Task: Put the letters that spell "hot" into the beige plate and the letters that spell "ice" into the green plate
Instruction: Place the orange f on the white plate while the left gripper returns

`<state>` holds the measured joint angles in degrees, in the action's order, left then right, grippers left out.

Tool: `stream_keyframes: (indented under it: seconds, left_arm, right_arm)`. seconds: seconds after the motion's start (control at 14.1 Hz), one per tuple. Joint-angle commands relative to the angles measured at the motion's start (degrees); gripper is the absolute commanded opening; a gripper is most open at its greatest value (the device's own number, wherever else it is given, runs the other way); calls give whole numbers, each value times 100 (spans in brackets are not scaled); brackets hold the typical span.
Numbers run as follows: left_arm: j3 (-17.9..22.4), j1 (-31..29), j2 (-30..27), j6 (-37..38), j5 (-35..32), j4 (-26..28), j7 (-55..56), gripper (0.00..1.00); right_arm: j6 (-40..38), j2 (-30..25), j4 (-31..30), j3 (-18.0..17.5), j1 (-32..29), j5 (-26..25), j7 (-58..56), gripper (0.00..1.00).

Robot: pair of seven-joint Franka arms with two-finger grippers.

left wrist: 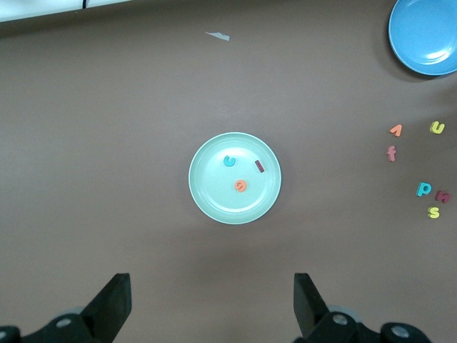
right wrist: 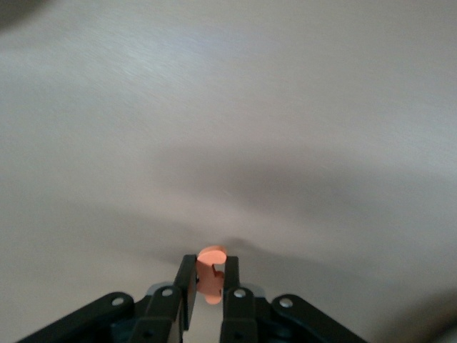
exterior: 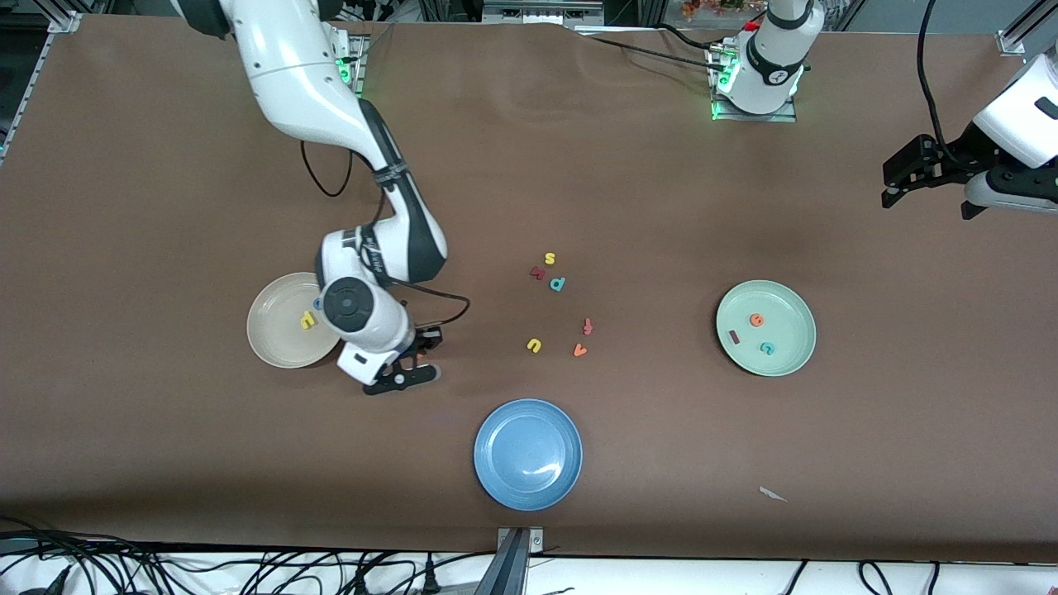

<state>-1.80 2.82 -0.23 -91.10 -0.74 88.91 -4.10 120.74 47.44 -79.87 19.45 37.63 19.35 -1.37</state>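
Orange foam shows between the closed fingers of the right tool point(right wrist: 209, 286): it is pinching an orange letter by its lower part, with the top sticking out. That tool sits low over the brown surface point(exterior: 628, 190) just beside the beige plate point(exterior: 277, 335), on the side toward the table's middle. The yellow h point(exterior: 308, 320) already lies in that plate, and a speck of blue, probably the o, peeks out from under the wrist.

The grip looks thin. I'd worry the soft letter could twist or slip out on the way across, or cling to a finger at release and drop on the rim or outside. The wrist also hangs right over the plate's edge, so a low sweep might nudge the plate.

The left tool point(left wrist: 213, 304) waits with its fingers spread wide, high over the left arm's end of the surface. The green plate point(exterior: 793, 357) holds the orange e point(exterior: 756, 320), teal c point(exterior: 768, 349) and dark red i point(exterior: 735, 337).
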Motion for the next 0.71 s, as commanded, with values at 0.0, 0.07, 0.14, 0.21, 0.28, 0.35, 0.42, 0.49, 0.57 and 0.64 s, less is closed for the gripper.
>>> stream_keyframes:
  seconds: [0.0, 0.07, 0.14, 0.21, 0.28, 0.35, 0.42, 0.49, 0.57, 0.64]
  left_arm:
    - [119, 140, -100, 5, 101, 100, -126, 100]
    - [119, 140, -91, 5, 83, 100, -134, 100]
    - [119, 148, -91, 5, 83, 91, -134, 100]
    - [119, 157, -100, 5, 83, 91, -134, 100]
    - [119, 157, -100, 5, 66, 91, -134, 100]
    - [119, 149, -100, 5, 65, 83, -134, 100]
    - [127, 157, -100, 5, 65, 82, -143, 100]
    - [127, 157, -100, 5, 65, 91, -135, 100]
    - [127, 157, -100, 5, 65, 83, -143, 100]
    - [127, 157, -100, 13, 65, 91, -143, 100]
  right_arm:
    - [-463, -559, -493, 259, -28, -45, -371, 12]
    - [-411, -761, -834, 356, -28, -45, -581, 12]
    - [-359, -972, -1151, 470, -28, -45, -792, 12]
    - [-323, -1191, -1432, 593, -28, -54, -1021, 12]
    - [-271, -1368, -1731, 708, -28, -54, -1206, 13]
    - [-149, -1526, -2021, 770, -19, -63, -1286, 13]
    - [96, -1675, -2329, 805, -19, -80, -1321, 13]
    - [369, -1790, -2610, 832, -19, -176, -1374, 13]
    - [693, -1896, -2917, 832, -19, -238, -1375, 13]
    - [1097, -1958, -3199, 841, -19, -265, -1453, 13]
